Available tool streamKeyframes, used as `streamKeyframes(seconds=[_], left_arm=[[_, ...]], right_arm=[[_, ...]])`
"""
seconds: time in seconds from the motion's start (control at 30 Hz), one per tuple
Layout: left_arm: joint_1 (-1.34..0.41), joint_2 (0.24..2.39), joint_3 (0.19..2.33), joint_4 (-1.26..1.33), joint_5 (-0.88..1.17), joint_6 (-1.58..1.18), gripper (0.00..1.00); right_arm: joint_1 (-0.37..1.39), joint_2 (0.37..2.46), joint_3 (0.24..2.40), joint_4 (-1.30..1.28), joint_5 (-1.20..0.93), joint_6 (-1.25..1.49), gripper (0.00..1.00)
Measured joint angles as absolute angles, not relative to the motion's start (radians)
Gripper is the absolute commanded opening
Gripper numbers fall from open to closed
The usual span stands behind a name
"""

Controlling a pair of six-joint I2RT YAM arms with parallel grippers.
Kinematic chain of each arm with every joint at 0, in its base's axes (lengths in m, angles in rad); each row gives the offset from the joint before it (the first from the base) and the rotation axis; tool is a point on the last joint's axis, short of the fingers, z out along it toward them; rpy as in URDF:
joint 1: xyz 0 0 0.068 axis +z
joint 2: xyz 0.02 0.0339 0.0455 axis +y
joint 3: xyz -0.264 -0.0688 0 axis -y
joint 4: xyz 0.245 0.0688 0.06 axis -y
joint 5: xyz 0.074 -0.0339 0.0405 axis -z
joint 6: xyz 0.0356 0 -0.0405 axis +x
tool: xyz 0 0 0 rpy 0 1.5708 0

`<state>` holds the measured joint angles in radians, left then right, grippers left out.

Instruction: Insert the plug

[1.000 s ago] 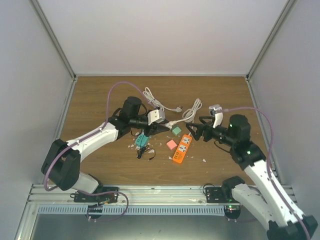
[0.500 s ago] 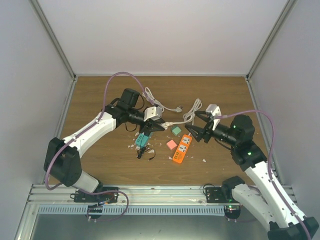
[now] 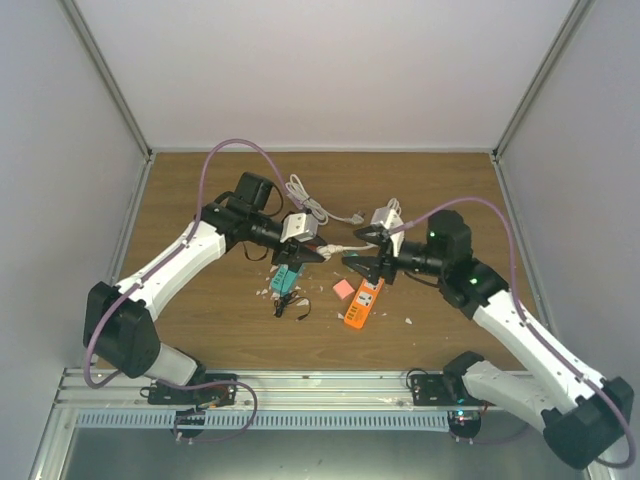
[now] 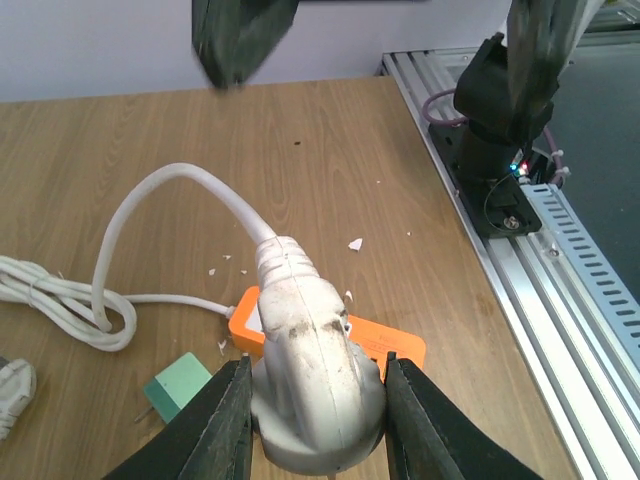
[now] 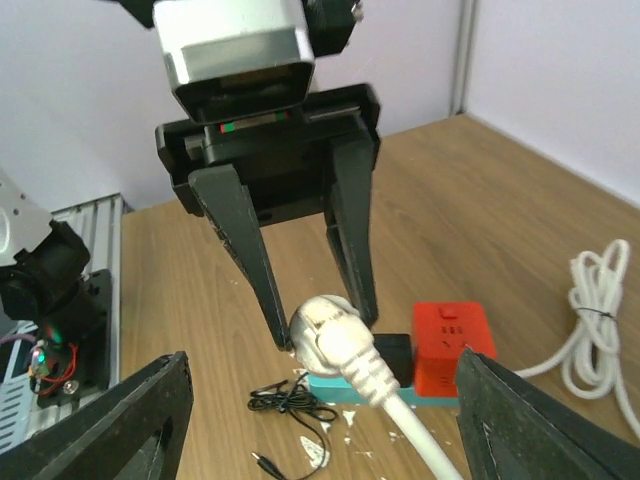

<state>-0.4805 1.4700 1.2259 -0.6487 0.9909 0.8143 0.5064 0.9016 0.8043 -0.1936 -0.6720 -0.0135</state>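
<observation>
Moved: the right arm has swung left across the table (image 3: 200,180), bringing the right gripper (image 3: 355,250) close to the left gripper (image 4: 318,372). The left gripper has shifted slightly left.
Left gripper: clenched on the plug (image 5: 332,330), with one finger on each side of its white body.
Plug: held in the left gripper over the middle of the table, its prong side hidden.
Cord (image 4: 190,172): arches away from the plug and down to a loose coil lying on the wood.
Right gripper: holding nothing yet, its fingers (image 5: 130,420) part open, closing and facing the plug.
Strip (image 3: 363,303): orange and flat on the table, nearer the rail than both grippers and apart from the plug.
Teal piece (image 3: 284,280): on the wood below the left gripper, with a red block (image 5: 450,345) touching it.
Pink block (image 3: 343,289): just left of the strip.
Green block (image 4: 178,385): on the table beside the strip in the left wrist view.
Black wire (image 5: 290,400): a thin tangle near the teal piece.
</observation>
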Motion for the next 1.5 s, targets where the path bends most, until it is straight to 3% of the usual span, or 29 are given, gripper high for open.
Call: streamKeyframes(seconds=[0.4,0.8,1.5], left_arm=[[-0.442,1.437,1.225,-0.695,1.043,0.876,0.28],[-0.435,1.423,1.225,-0.706,1.081,0.892,0.28],[-0.434,1.423,1.225,-0.709,1.085,0.891,0.28]], right_arm=[[0.647,1.076,0.844,-0.138,-0.623,-0.059,0.61],[0.647,1.114,0.844,-0.103,-0.630,-0.111,0.64],[0.646,1.173,0.877,-0.075,-0.652,-0.145,0.26]])
